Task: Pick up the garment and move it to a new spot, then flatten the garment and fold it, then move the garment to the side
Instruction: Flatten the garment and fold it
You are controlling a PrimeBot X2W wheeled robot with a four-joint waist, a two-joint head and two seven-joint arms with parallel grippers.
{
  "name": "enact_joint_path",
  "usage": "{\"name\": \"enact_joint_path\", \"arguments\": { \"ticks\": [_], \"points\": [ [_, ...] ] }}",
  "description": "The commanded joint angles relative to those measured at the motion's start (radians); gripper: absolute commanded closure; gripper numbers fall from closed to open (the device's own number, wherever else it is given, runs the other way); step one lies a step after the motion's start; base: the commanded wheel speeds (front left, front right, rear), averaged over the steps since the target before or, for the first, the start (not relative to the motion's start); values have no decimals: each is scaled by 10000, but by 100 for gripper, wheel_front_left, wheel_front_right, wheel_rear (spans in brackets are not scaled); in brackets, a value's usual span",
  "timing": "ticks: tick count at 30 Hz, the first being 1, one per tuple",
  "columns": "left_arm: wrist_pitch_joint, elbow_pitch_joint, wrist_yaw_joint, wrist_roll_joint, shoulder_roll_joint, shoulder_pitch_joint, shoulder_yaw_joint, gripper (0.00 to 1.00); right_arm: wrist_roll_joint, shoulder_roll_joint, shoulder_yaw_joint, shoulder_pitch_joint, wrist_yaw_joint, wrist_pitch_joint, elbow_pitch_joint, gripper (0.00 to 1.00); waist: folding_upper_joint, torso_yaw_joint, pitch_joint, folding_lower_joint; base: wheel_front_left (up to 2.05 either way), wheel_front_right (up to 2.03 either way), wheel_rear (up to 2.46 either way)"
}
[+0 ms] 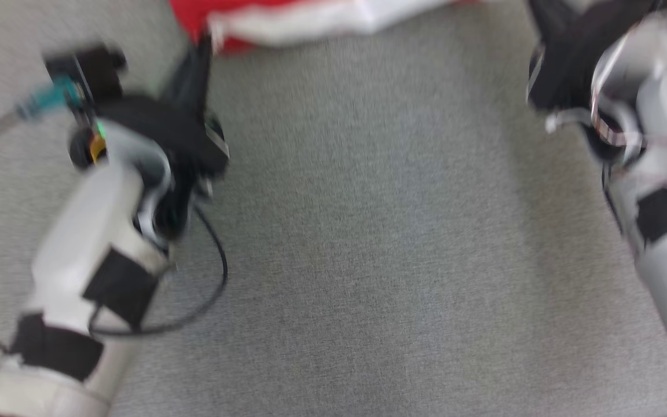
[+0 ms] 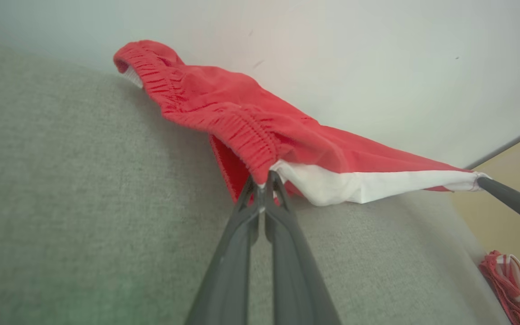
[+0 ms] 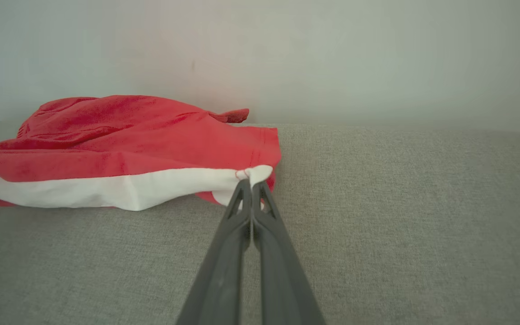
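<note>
As garment [image 2: 224, 104] drapes grey surface [image 2: 61, 203], left jaws clamp waistband [image 2: 251, 135], right jaws clamp hem [image 3: 255, 172]

Grey woven fabric surface [image 1: 368, 260], broad, flat, fine weave; pale plain wall [image 3: 332, 54] rising behind its far edge; red-and-white striped cloth bundle [image 2: 510, 289], crumpled, beside surface's edge, low right in left wrist view; tan panel [image 2: 517, 162] beyond; dark strip [image 2: 508, 145] between panel and wall.

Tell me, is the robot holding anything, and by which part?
Yes, the red and white garment. The left gripper pinches it at the elastic waistband; the right gripper pinches the corner of its white stripe.
</note>
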Motion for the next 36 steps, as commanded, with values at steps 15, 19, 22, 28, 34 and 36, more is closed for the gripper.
{"name": "enact_joint_path", "arguments": {
  "ticks": [15, 19, 22, 28, 34, 36],
  "points": [
    [-105, -113, 36, 208, -4, 4006, -1843, 100, 956, -2151, 587, 5819, -23, 3946, -3064, 100, 1, 900, -4252, 2, 0, 0, 0],
    [-8, -223, 168, 228, 72, 4609, -2048, 100, 1378, -2555, 360, 6849, -24, 4828, -3999, 100, 1, 964, -4552, 2, 0, 0, 0],
    [129, -485, 322, 226, 235, 5219, -2205, 100, 1631, -2775, 14, 7866, -24, 5725, -4930, 100, 1, 975, -4750, 2, 0, 0, 0],
    [522, -1655, 843, 3, 778, 6720, -2361, 100, 1654, -2574, -1247, 10168, -24, 7610, -6893, 100, 1, 1043, -4946, 2, 0, 0, 0],
    [875, -3126, 1426, -42, 1385, 7899, -2540, 100, 1340, -1827, -2541, 11995, -24, 9006, -8374, 100, 1, 1216, -4965, 2, 0, 0, 0],
    [1094, -3604, 1605, -118, 1536, 8246, -2619, 100, 1333, -1551, -2894, 12462, -24, 9502, -8870, 100, 1, 1289, -4941, 2, 0, 0, 0]
  ]
}}
